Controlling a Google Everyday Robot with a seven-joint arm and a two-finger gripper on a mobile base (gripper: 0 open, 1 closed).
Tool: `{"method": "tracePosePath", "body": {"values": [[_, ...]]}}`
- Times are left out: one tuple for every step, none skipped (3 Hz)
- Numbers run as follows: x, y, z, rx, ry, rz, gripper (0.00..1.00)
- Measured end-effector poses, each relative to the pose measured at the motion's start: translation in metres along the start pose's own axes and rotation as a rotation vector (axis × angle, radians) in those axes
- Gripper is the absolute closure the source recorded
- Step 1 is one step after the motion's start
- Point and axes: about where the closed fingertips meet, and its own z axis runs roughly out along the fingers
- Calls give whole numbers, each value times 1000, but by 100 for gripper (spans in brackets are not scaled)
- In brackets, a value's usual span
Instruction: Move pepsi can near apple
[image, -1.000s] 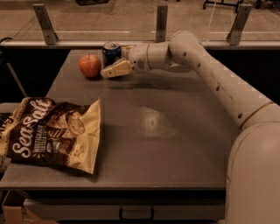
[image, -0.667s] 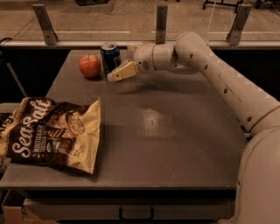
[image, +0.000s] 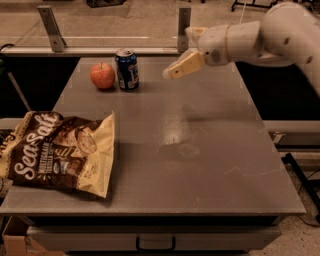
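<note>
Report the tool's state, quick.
Tool: empty, in the air to the right of the pepsi can; it is open.

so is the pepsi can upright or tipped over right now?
Upright. The pepsi can stands on its base, silver top up, close beside the apple. The gripper hangs right of it in the view, not touching.

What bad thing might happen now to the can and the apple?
The hand hangs in the air just right of the pepsi can, not touching it. If it swings toward the can, it might knock it over. The can stands close beside the apple, so a falling can might bump the round apple and roll it off the table.
</note>
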Motion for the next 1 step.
{"method": "tracePosePath", "body": {"values": [[-47,-15,-83,88,45,-69,0]]}}
